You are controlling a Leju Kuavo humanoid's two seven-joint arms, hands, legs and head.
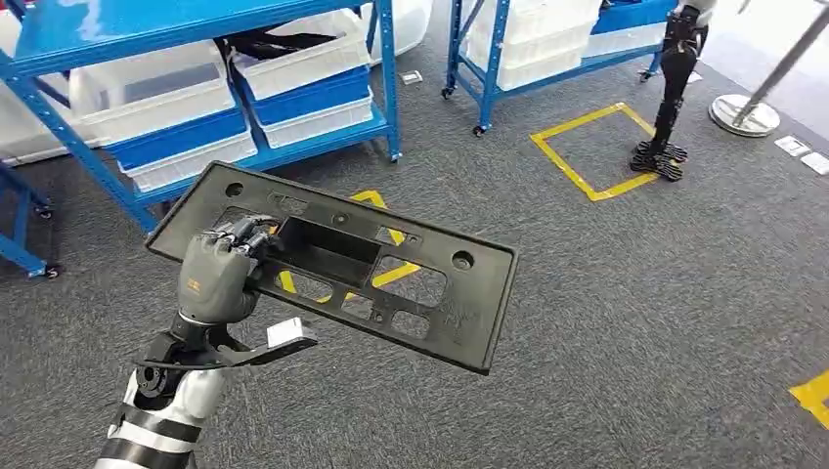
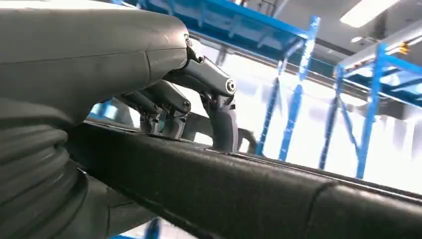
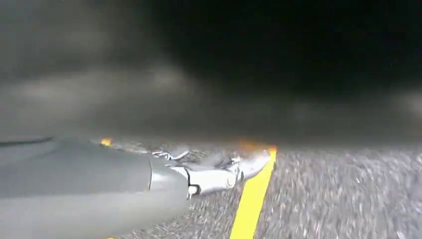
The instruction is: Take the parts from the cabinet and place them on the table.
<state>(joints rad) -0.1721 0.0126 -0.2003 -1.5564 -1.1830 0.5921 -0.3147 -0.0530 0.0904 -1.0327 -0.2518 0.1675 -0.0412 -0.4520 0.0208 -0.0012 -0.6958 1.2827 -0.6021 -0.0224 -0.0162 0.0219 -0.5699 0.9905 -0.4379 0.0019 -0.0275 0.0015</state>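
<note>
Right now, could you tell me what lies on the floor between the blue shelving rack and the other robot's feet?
In the head view, a yellow tape square on grey carpet lies between the blue rack and the feet.

Grey carpet (image 1: pixel 626 322), blue shelving (image 1: pixel 293 147), seemingly storage-room.

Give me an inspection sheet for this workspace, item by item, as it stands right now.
Surface: grey carpet floor with yellow tape markings; no table seen.
Job's things: black plastic panel with cut-outs, held above the floor, tilted.
Clutter: small white tags on the carpet at far right.
Hands: left hand grips the panel at a cut-out near one end; right hand hangs over the carpet, blurred, its state unclear.
Cables: nothing seen.
Surroundings: blue racks holding white and blue bins; a dark robot-like leg; a round metal stand base.
</note>
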